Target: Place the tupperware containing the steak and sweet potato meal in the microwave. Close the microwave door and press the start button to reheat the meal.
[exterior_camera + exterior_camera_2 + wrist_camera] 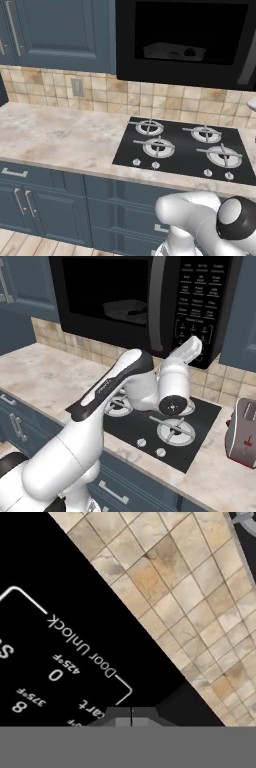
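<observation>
While the white arm reaches up from the base, the microwave (150, 301) hangs above the stove between blue cabinets (55, 32), its lower edge well clear of the cooktop beneath it. The microwave door (105, 296) lies flat across the front, shut, with its long grey handle (157, 303) running down beside the keypad (197, 296). Through the dark glass the tupperware (172, 51) sits inside the cavity; what lies in it is too dim to tell.

Below, the marble counter (55, 135) runs wide and bare on the left, and its front edge lines the blue drawers (30, 185). The black cooktop (185, 150) is set into it, with four ringed burners and a row of small knobs along its near edge. At the right, a red and silver toaster (242, 433) stands on the counter just beside the cooktop, well apart from the arm. A grey wall outlet (77, 87) sits in the tiles left of the stove.

The gripper (131, 717) is up at the lower corner of the keypad, just in front of the microwave's panel. In the hand view its two dark fingertips (119, 716) stand pressed together with only a thin seam between them, holding nothing, right at the panel near the printed words "Door Unlock" (82, 647) and a partly cut-off label ending in "art" (92, 709). The panel's black edge runs diagonally against the tiles.
</observation>
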